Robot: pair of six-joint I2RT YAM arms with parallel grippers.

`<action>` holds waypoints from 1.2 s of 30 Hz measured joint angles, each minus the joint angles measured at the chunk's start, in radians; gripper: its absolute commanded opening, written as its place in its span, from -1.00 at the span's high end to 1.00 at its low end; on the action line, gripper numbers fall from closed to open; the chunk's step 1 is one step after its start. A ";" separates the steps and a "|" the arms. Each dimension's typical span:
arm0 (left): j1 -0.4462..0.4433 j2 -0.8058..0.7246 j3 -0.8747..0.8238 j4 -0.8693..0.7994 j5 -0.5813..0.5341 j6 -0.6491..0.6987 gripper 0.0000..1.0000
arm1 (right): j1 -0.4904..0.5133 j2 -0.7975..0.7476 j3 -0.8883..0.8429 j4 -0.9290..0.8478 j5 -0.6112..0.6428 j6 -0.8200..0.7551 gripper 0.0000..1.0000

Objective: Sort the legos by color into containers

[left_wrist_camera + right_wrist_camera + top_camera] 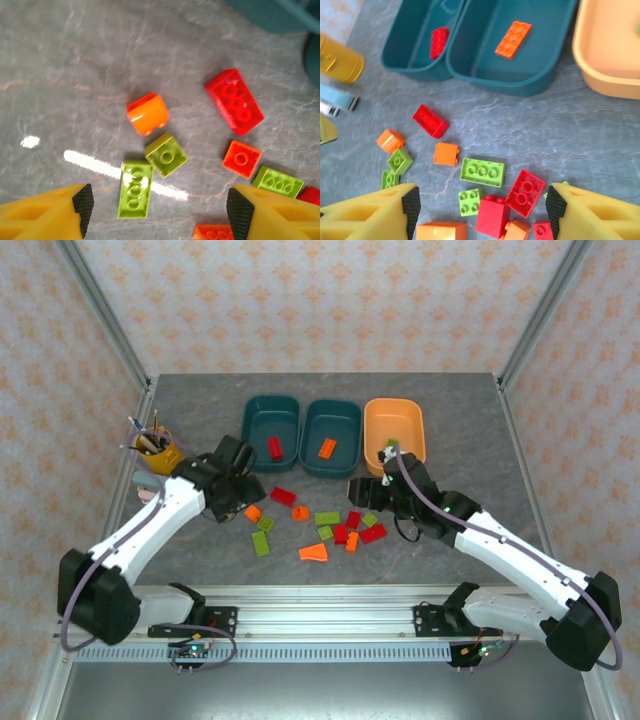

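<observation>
Top external view: the loose legos [327, 518] lie scattered on the grey table [200, 410] between the two arms, just in front of three trays set side by side in a row. Red, orange and light green bricks are mixed together there, with an orange wedge [314, 553] nearest the arm bases. The left teal tray [262, 418] holds one red brick [274, 448]. The middle teal tray [338, 418] holds one flat orange brick [327, 448]. The orange tray [398, 420] has a small green brick [390, 445] at its near end.

The left arm [150, 525] reaches forward and inward, its wrist bent down over the left edge of the pile. In the left wrist view the left gripper [160, 205] hangs above the table with its yellow fingers [50, 215] spread wide and nothing between them. Below it lie a rounded orange brick [148, 114], two green bricks and a long red brick [235, 101].

The right arm [510, 550] stretches from the right toward the near end of the orange tray. In the right wrist view the right gripper [482, 204] is likewise spread wide and empty, above a cluster of green and red bricks.

A yellow cup of pens [157, 452] stands at the far left, apart from the trays.
</observation>
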 measured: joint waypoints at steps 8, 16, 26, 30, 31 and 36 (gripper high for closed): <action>0.000 -0.092 -0.126 0.076 0.024 -0.163 -0.34 | 0.074 0.077 0.006 0.083 -0.003 -0.032 -0.38; -0.025 0.076 -0.126 0.243 0.042 -0.364 -0.33 | 0.092 0.122 0.017 0.197 -0.026 -0.039 -0.40; -0.090 0.339 0.029 0.312 0.045 -0.517 -0.36 | 0.092 0.142 0.024 0.239 -0.024 -0.031 -0.40; -0.100 0.409 0.080 0.312 0.034 -0.550 -0.36 | 0.092 0.121 0.018 0.239 -0.017 -0.027 -0.40; -0.101 0.423 0.090 0.312 0.029 -0.557 -0.36 | 0.092 0.113 0.015 0.239 -0.016 -0.024 -0.40; -0.104 0.494 0.121 0.313 0.020 -0.585 -0.36 | 0.092 0.092 0.006 0.238 -0.009 -0.020 -0.40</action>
